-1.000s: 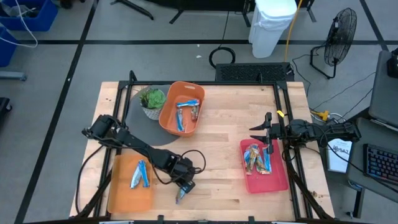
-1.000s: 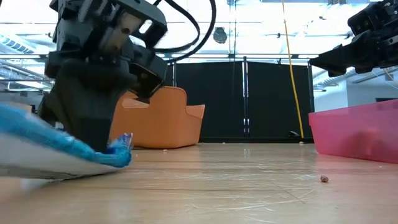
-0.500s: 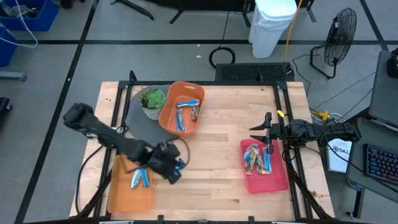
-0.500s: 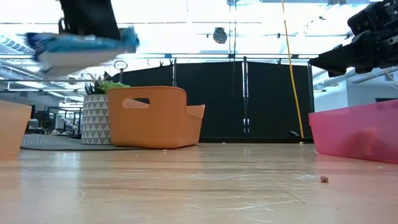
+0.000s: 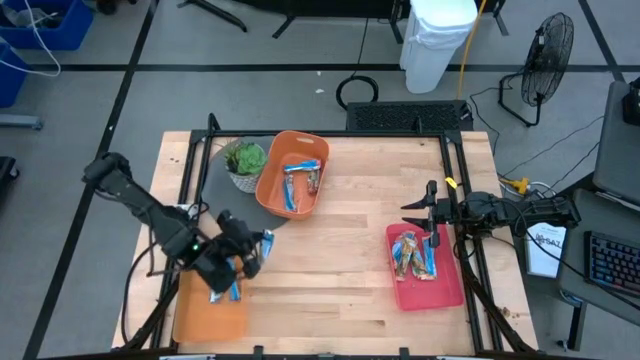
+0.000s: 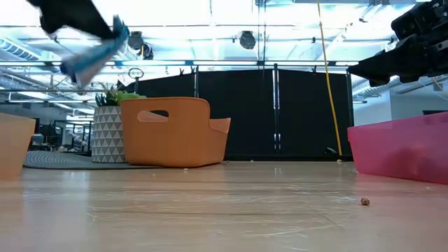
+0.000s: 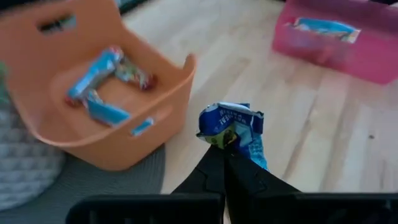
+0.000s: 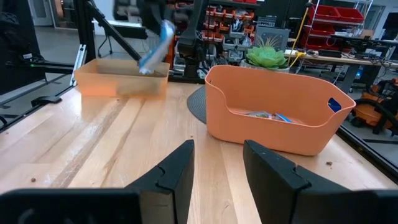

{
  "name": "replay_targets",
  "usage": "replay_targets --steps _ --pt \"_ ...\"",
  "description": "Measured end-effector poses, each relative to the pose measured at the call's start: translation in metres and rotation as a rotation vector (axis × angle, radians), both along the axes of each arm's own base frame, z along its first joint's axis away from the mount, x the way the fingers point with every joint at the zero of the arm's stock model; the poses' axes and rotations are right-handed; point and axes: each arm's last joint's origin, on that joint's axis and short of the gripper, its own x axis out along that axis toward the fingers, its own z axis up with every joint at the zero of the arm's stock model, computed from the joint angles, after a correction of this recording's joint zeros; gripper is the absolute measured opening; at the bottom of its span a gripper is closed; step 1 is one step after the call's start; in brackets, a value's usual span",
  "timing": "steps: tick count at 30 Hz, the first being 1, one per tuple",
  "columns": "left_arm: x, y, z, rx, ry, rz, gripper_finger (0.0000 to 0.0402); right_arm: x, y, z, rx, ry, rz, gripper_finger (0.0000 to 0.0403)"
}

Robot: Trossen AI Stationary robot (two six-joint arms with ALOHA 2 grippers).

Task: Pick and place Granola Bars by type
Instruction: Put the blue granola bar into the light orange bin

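Aloft, left hand [image 7: 225, 152] pinches crinkled blue bar [image 7: 234, 127] — shiny wrapper.

Bare tabletop [image 5: 350, 270] between orange bin [image 5: 292, 174] and pink bin [image 5: 425, 270]: free passage.

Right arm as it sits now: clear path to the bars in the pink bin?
Probably yes. The right gripper hangs open at the far edge of the pink bin, whose bars lie uncovered. The left gripper, shut on a blue bar, is off by the orange tray.
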Motion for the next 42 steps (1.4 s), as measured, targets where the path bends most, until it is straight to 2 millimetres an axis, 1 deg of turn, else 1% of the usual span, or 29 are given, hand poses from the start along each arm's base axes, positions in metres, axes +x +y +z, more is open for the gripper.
replay_targets --steps 4,6,8,11,14,17,19,22,24,27,31,36,40,42 --pt "-0.001 0.024 -0.035 -0.076 -0.026 -0.039 0.0000 0.000 0.000 0.000 0.000 0.001 0.000 0.0130" --pt "-0.002 0.035 -0.044 -0.119 -0.085 -0.072 0.0000 0.000 0.000 0.000 0.000 0.001 0.000 0.0130" --pt "-0.008 0.046 -0.050 -0.103 -0.122 -0.114 0.0000 0.000 0.000 0.000 0.000 0.000 0.000 0.0130" --pt "-0.016 0.054 -0.048 -0.064 -0.229 -0.226 0.0000 0.000 0.000 0.000 0.000 0.000 0.000 0.0130" --pt "-0.030 0.058 -0.037 -0.061 -0.360 -0.358 0.0000 0.000 0.000 0.000 0.000 0.000 0.000 0.0130" --pt "-0.048 0.059 -0.025 -0.158 -0.440 -0.485 0.0000 0.000 0.000 0.000 0.000 0.000 0.000 0.0130" --pt "-0.061 0.062 -0.020 -0.280 -0.443 -0.495 0.0000 0.000 0.000 0.000 0.000 0.000 0.000 0.0130" --pt "-0.082 0.070 -0.019 -0.484 -0.354 -0.389 0.0000 0.000 0.000 0.000 0.000 0.000 0.000 0.0130" --pt "-0.094 0.074 -0.025 -0.613 -0.260 -0.286 0.0000 0.000 0.000 0.000 0.000 0.000 0.000 0.0130" --pt "-0.105 0.075 -0.035 -0.790 -0.135 -0.122 0.0000 0.000 0.000 0.000 0.000 0.000 0.000 0.0130" --pt "-0.105 0.065 -0.043 -0.956 -0.013 -0.013 0.0000 0.000 0.000 0.000 0.000 0.000 0.000 0.0130" --pt "-0.101 0.047 -0.057 -1.055 0.186 0.105 0.0000 0.000 0.000 0.000 0.000 0.000 0.000 0.0130" --pt "-0.102 0.031 -0.072 -1.142 0.414 0.294 0.0000 0.000 0.000 0.000 0.000 0.000 0.000 0.0130" --pt "-0.105 0.025 -0.080 -1.154 0.540 0.398 0.0000 0.000 0.000 0.000 0.000 0.001 0.000 0.0130"
